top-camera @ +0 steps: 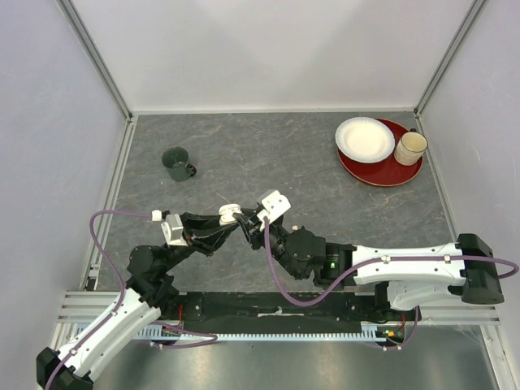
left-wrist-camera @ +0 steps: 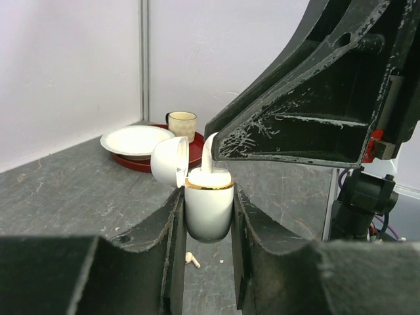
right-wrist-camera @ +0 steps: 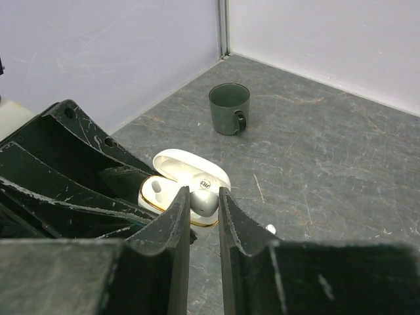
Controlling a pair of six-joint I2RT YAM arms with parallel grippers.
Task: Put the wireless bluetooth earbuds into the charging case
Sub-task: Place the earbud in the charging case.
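Note:
My left gripper (left-wrist-camera: 209, 216) is shut on the white charging case (left-wrist-camera: 209, 209), which has a gold rim and its lid open, and holds it above the table. My right gripper (right-wrist-camera: 204, 200) is shut on a white earbud (right-wrist-camera: 204, 201) and holds it over the case's open top (right-wrist-camera: 161, 190). In the left wrist view the earbud's stem (left-wrist-camera: 209, 154) hangs from the right fingers into the case. A second, pale beige earbud (left-wrist-camera: 192, 260) lies on the table below the case. From above, both grippers meet at the case (top-camera: 230, 214).
A dark green mug (top-camera: 177, 163) stands at the back left. A red plate (top-camera: 382, 154) at the back right carries a white dish (top-camera: 364, 139) and a beige cup (top-camera: 410, 147). A small white speck (right-wrist-camera: 270, 228) lies on the table near the right fingers.

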